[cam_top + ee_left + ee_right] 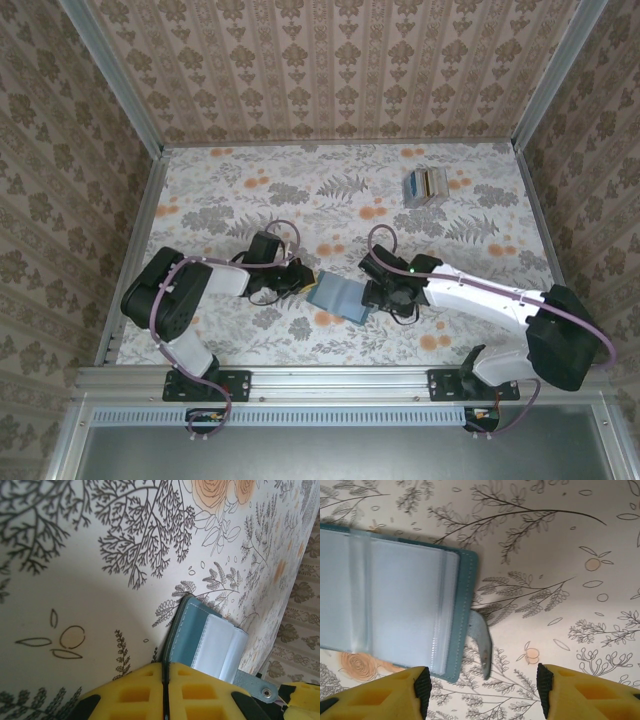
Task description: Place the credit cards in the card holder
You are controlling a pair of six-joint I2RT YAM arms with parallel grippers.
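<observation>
- Left gripper [165,675]: clenched. The wallet's [465,595] near cover edge runs straight into the seam between its fingers, so you appear to have that edge pinched and the wallet pinned.
- Right gripper [482,680]: released, jaws apart with nothing between them. It hovers low over the table [230,190] at the wallet's opposite edge.
- The wallet lies opened flat between your two grippers, with its clear pockets [400,590] facing up. Seen from the right wrist, it sits just ahead of the fingers and off to their left. Its strap tab [482,645] hangs loose just ahead of the gap between them.
- The cards [425,185] stand in a small clear box well apart from both grippers, far ahead of the right one towards the back of the table. None is in the wallet that you can see.
- Step in hand, by my reading: the wallet is open and held, and the first card has not been fetched yet. You are early in the task.
- Next move calls for:
  - Hold the left pinch so the wallet does not fold or slide.
  - Lift the right gripper clear of the strap tab before you travel, since a low sweep could snag it.
  - Reach out to the box and take one card out of it by its exposed edge. The cards are thin and close together, so expect two to come up together.
- I cannot tell from here which way the pocket mouths face; check that before you line up a card.
</observation>
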